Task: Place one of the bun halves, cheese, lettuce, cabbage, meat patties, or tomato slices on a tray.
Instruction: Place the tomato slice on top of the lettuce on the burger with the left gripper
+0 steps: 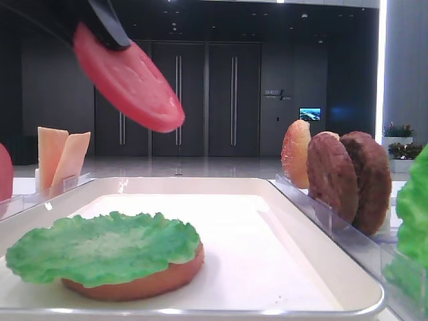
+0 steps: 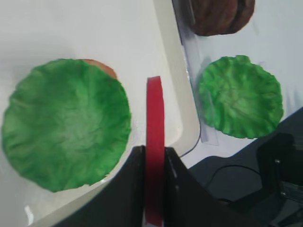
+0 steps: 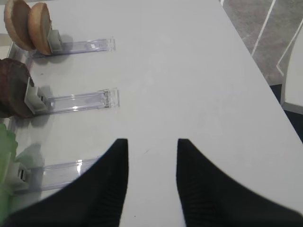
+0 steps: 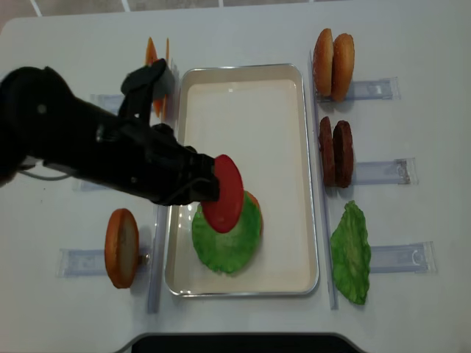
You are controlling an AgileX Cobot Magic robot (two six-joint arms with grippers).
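My left gripper (image 4: 210, 193) is shut on a red tomato slice (image 4: 224, 193), pinching it by the rim and holding it on edge. The slice (image 1: 127, 77) hangs above the white tray (image 4: 283, 132), over the tray's near half. Below it a green lettuce leaf (image 4: 227, 235) lies flat on a bun half (image 1: 134, 284) in the tray. In the left wrist view the slice (image 2: 154, 123) stands between my fingers, just right of the lettuce (image 2: 66, 123). My right gripper (image 3: 152, 140) is open above bare table, nothing between its fingers.
Clear racks to the right of the tray hold two bun halves (image 4: 333, 55), two meat patties (image 4: 335, 152) and a second lettuce leaf (image 4: 351, 251). Left of the tray stand cheese slices (image 4: 154, 66) and a round reddish-orange disc (image 4: 121, 246).
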